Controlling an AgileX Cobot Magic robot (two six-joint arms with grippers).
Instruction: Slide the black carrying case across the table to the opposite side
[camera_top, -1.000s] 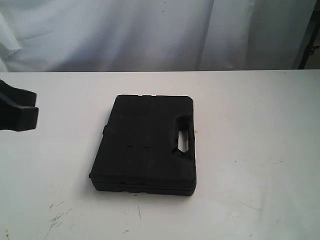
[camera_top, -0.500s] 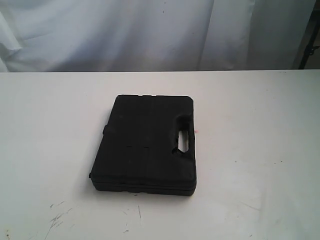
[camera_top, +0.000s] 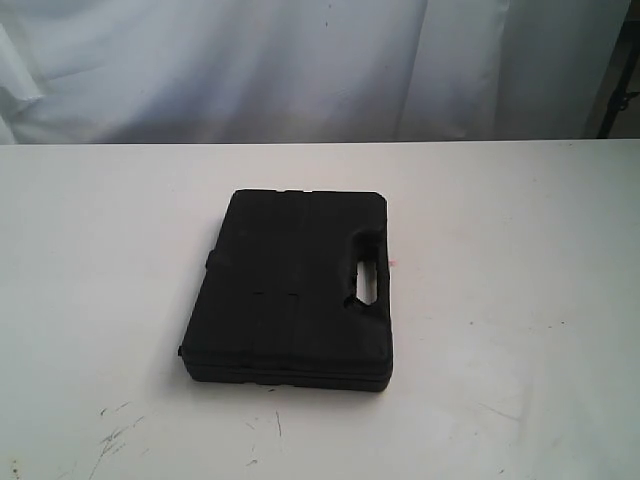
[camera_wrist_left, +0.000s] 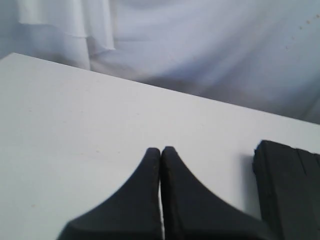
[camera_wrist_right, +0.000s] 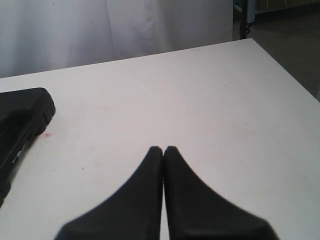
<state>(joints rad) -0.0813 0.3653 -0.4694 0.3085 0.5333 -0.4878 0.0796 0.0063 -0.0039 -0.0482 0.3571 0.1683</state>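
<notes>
The black carrying case (camera_top: 292, 288) lies flat near the middle of the white table (camera_top: 500, 230), its handle cut-out on the right side. A tiny pink-red spot (camera_top: 396, 264) marks the table just right of the handle. No gripper shows in the exterior view. In the left wrist view my left gripper (camera_wrist_left: 161, 149) is shut and empty over bare table, with the case's corner (camera_wrist_left: 287, 190) off to one side. In the right wrist view my right gripper (camera_wrist_right: 163, 148) is shut and empty, apart from the case's edge (camera_wrist_right: 20, 122).
Thin dark scratches (camera_top: 118, 432) mark the table's near left part. A white curtain (camera_top: 300, 60) hangs behind the far edge. A dark stand (camera_top: 618, 90) rises at the far right. In the right wrist view the table's corner (camera_wrist_right: 252, 41) meets dark floor.
One second ago the left gripper showed at the exterior view's left edge; it has since withdrawn out of that view. The case has not moved.
</notes>
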